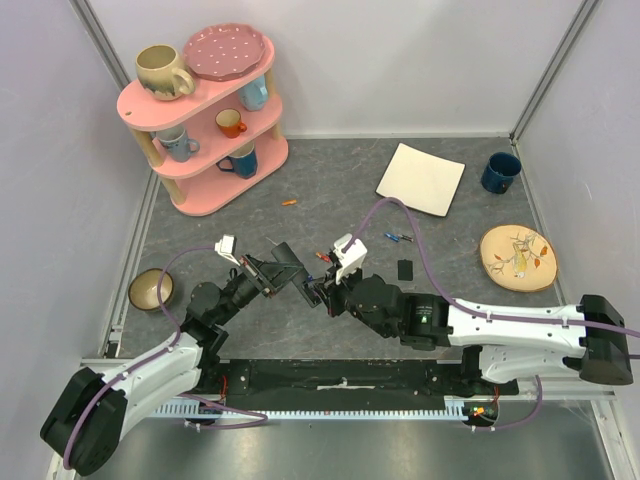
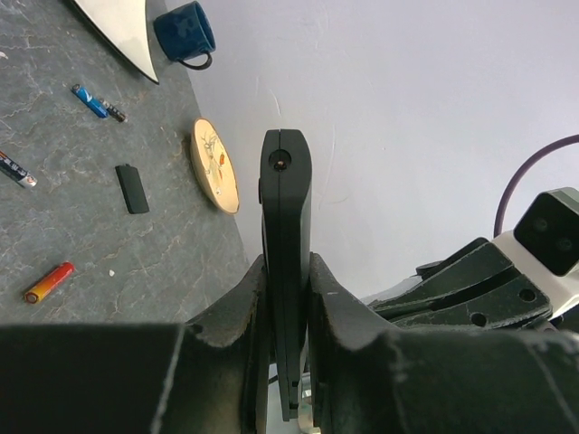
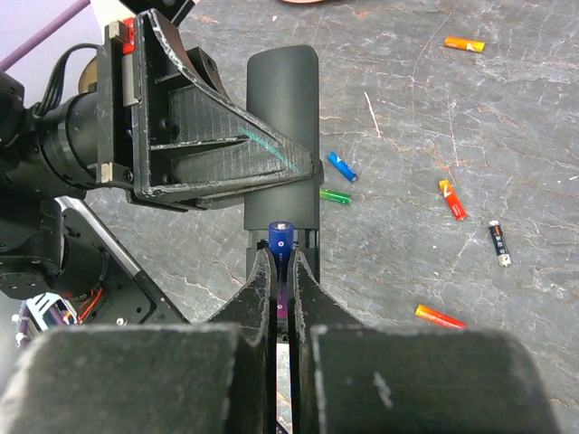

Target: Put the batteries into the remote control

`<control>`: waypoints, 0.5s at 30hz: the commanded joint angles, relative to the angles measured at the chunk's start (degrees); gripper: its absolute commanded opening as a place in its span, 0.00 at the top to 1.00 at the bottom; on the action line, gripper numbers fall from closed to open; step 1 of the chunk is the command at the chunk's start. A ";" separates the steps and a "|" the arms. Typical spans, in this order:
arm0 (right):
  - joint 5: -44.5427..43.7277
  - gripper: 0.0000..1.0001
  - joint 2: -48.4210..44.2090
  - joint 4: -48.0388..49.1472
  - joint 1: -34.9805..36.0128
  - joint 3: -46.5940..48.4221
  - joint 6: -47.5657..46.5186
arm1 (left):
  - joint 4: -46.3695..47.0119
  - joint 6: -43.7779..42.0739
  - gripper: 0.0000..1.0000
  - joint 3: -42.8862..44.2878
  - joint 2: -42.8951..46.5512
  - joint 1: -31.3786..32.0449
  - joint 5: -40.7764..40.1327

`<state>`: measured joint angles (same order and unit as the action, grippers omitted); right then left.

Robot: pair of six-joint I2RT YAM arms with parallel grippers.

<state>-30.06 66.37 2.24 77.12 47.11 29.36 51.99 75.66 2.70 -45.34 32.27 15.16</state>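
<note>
My left gripper (image 2: 288, 271) is shut on the remote control (image 2: 287, 208), a slim black bar held on edge above the table with its far end sticking out past the fingers. In the right wrist view the remote control (image 3: 282, 108) lies straight ahead with its recess end toward me. My right gripper (image 3: 282, 267) is shut on a blue and purple battery (image 3: 281, 239), whose tip sits at the mouth of the recess. In the top view the left gripper (image 1: 298, 280) and right gripper (image 1: 322, 292) meet at mid table. Several loose batteries lie on the mat, among them a green one (image 3: 335, 195) and an orange one (image 3: 441, 316).
A small black cover (image 1: 405, 269) lies right of the grippers. A white square plate (image 1: 421, 178), a blue mug (image 1: 500, 172) and a patterned round plate (image 1: 516, 257) stand at the right. A pink shelf (image 1: 205, 120) with mugs is back left, a bowl (image 1: 151, 289) at left.
</note>
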 commanded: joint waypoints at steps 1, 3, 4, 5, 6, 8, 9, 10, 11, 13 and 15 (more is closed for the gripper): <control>-0.79 1.00 1.04 2.07 0.49 2.46 -0.36 | 3.91 1.51 0.98 -7.09 0.08 0.25 0.31; -0.61 1.00 1.39 1.89 0.57 2.37 -0.10 | 3.82 1.51 0.98 -7.09 0.17 0.25 0.22; -0.52 1.00 1.48 1.80 0.75 2.37 -0.01 | 3.74 1.42 0.98 -7.18 0.43 0.25 0.22; -0.43 1.00 1.57 1.80 0.75 2.46 0.08 | 3.56 1.51 0.98 -7.18 0.43 0.25 0.22; -0.43 1.00 1.66 1.72 0.75 2.28 0.25 | 3.39 1.42 0.98 -7.18 0.60 0.25 0.22; -0.17 1.00 1.75 1.71 0.92 2.28 0.34 | 2.77 1.34 0.98 -7.18 1.13 0.25 0.05; -0.17 1.00 1.66 1.63 0.84 2.46 0.52 | 2.68 1.25 0.98 -7.18 1.13 0.25 -0.04; -0.08 1.00 1.83 1.63 1.01 2.46 0.61 | 2.59 1.16 0.98 -7.27 1.31 0.25 -0.04; -0.08 1.00 2.10 1.63 0.93 2.46 0.61 | 2.51 1.16 0.98 -7.18 1.48 0.25 -0.04; 0.18 1.00 2.45 1.63 1.19 2.72 0.69 | 2.33 1.16 0.98 -7.27 1.49 0.25 -0.13; 0.44 1.00 2.89 1.28 1.10 2.98 0.69 | 2.24 1.07 0.98 -7.36 1.57 0.25 -0.13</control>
<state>-29.69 68.49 2.33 77.76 47.13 29.50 52.38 75.66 2.70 -44.40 32.27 15.14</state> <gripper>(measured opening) 0.026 0.242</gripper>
